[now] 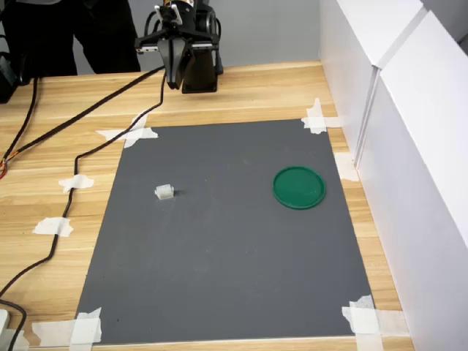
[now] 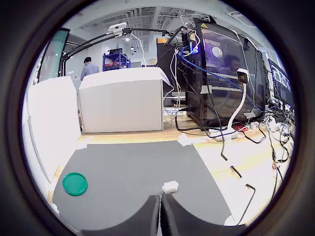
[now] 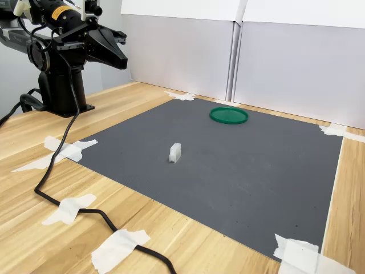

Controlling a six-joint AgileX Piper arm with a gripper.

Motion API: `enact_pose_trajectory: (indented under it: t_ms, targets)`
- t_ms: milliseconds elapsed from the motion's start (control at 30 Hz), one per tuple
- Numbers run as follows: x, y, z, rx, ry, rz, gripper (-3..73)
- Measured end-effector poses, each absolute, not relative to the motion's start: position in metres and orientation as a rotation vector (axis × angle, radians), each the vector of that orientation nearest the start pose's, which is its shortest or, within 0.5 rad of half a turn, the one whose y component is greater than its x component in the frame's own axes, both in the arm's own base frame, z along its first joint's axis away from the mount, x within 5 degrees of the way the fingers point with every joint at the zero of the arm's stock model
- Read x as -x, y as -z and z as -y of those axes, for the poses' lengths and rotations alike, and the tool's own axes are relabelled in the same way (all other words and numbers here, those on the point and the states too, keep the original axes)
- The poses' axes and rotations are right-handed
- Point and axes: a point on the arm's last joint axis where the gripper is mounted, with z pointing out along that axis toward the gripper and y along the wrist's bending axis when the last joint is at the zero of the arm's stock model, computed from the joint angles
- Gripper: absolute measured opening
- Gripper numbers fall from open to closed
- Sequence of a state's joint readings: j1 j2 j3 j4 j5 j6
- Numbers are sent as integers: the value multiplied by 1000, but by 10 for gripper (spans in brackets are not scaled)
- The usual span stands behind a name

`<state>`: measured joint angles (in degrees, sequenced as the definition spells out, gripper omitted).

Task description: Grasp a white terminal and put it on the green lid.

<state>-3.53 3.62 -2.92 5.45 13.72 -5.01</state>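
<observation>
The white terminal, a tiny whitish block, rests on the grey mat left of centre in the first exterior view. The green lid lies flat on the mat, well apart from it, with nothing on it. My gripper hangs high above the wooden table beside the arm's base, far from both. Its two fingers are pressed together with nothing between them.
The grey mat is taped to a wooden table. Black cables run along the first exterior view's left. White panels wall off the first exterior view's right. The arm base stands off the mat.
</observation>
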Motion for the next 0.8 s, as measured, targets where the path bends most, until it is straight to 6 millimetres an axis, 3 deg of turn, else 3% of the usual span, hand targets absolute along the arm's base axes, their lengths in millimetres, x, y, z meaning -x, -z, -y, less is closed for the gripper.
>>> enact_pose_trajectory:
  t_ms: [500, 800]
  targets:
    - [-58, -207, 1, -40, 19, -1746, -16]
    - [-59, -244, 0, -30, 8, -1816, -16]
